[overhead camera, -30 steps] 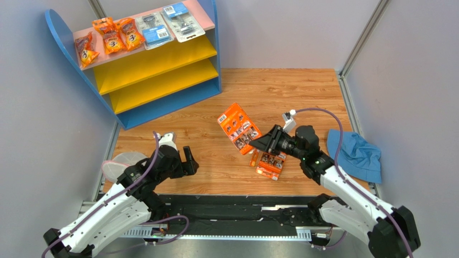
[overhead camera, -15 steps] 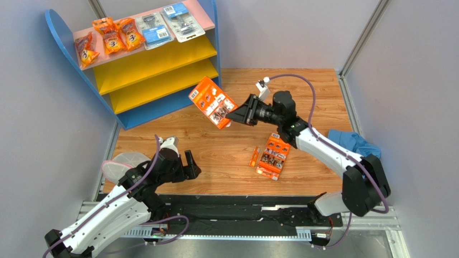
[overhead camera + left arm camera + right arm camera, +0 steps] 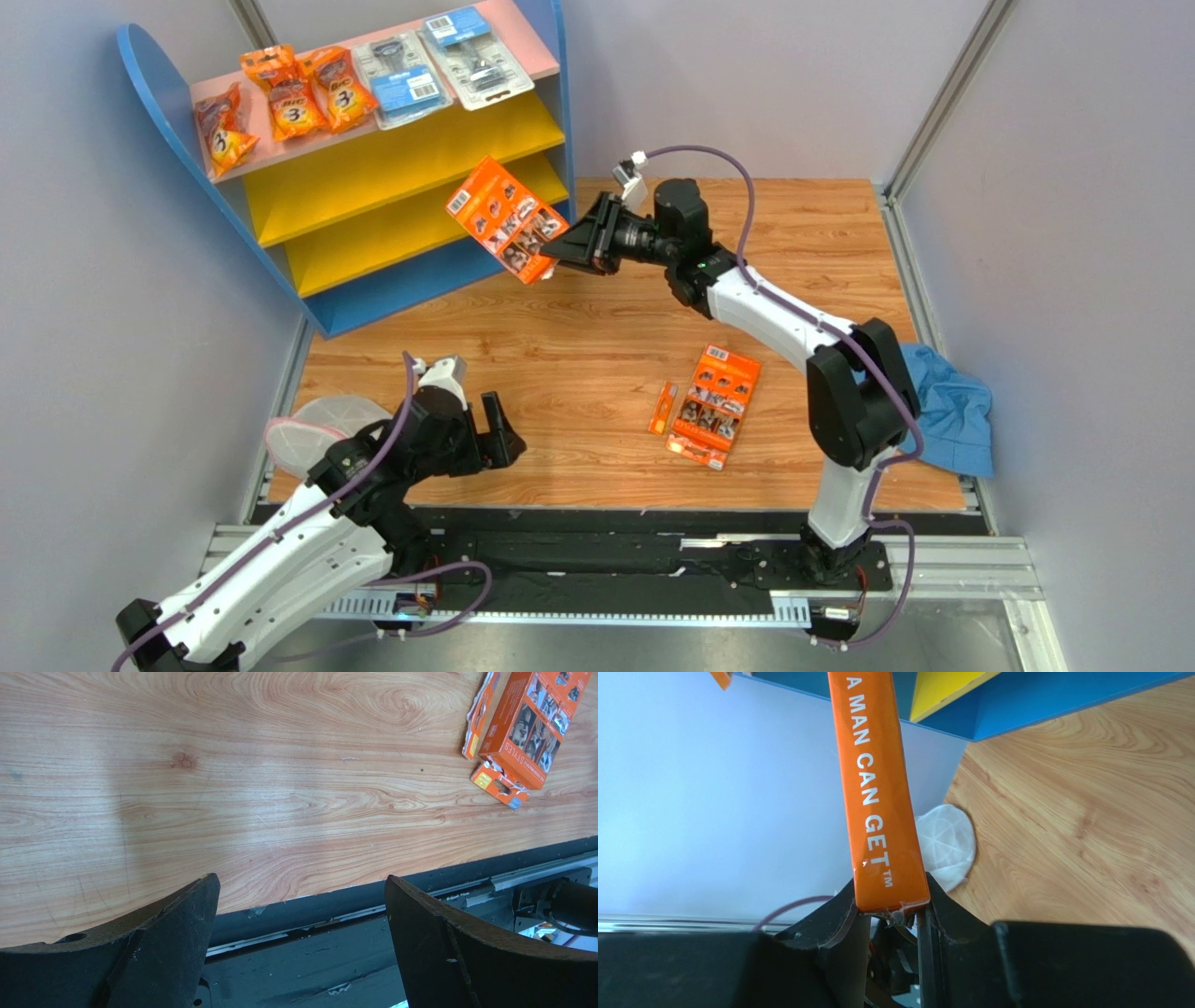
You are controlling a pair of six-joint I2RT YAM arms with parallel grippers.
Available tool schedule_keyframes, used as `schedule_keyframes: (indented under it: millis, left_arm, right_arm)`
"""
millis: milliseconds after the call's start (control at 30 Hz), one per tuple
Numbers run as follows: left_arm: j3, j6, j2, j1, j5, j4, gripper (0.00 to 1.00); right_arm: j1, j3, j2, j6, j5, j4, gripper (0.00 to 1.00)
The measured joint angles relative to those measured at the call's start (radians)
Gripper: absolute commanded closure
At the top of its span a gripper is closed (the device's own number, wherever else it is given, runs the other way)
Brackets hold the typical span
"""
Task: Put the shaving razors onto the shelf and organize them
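Right gripper [image 3: 564, 248] is clamped on the end edge of an orange razor card [image 3: 502, 217], which projects ahead of its fingers, apparently just short of the shelf [image 3: 407, 147] (yellow boards). Card judged light, stiff, glossy; an edge pinch may let it swivel. Left gripper [image 3: 298, 941] agape, empty.

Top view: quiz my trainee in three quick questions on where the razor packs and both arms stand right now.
1. True or false: the left arm's fingers grip a pack.
2. The orange card in the right arm's fingers is: A) lying on the pink top board; B) in the air in front of the yellow boards; C) flat on the table.
3. How many packs lie on the pink top board?
Key: 1 false, they stand open and empty; 2 B; 3 five.
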Motion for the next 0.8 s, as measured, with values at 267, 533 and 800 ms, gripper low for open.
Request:
schedule_keyframes:
  millis: [267,533,800]
  left_arm:
    - [0.000,0.000,-0.006,0.000,0.000,0.000,0.04]
    - [0.000,-0.002,-0.006,0.000,0.004,0.000,0.05]
    - [0.000,-0.002,-0.019,0.000,0.008,0.000,0.05]
  right_arm:
    - [0.000,0.114,0.145,0.165,-0.025,0.143,1.00]
    - [0.000,0.322,0.271,0.246,-0.017,0.155,1.00]
    - [0.000,0.536,0.383,0.271,0.016,0.027,1.00]
